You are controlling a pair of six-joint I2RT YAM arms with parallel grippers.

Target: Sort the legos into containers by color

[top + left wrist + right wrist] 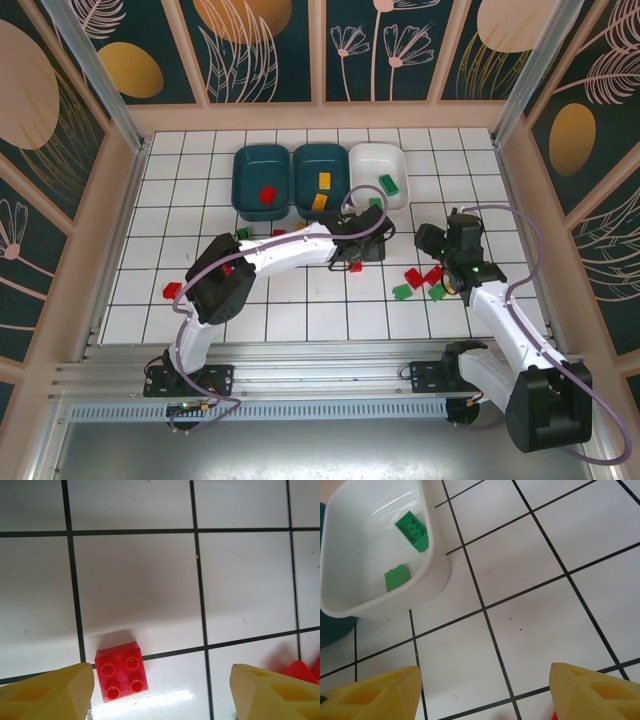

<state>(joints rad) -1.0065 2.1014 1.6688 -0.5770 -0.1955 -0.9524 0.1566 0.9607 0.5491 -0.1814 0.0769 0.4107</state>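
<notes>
Left gripper spread wide low over the tiles, a red lego between its fingers, just beside one; right gripper wide too, empty, near-right of the white tray, which holds two green legos; loose legos, red and green, lie by the right arm.

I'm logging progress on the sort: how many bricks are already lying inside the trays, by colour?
Red bricks, in the left teal tray: 1
Yellow-orange bricks, in the middle teal tray: 2
Green bricks, in the white tray: 2
Total: 5
</notes>
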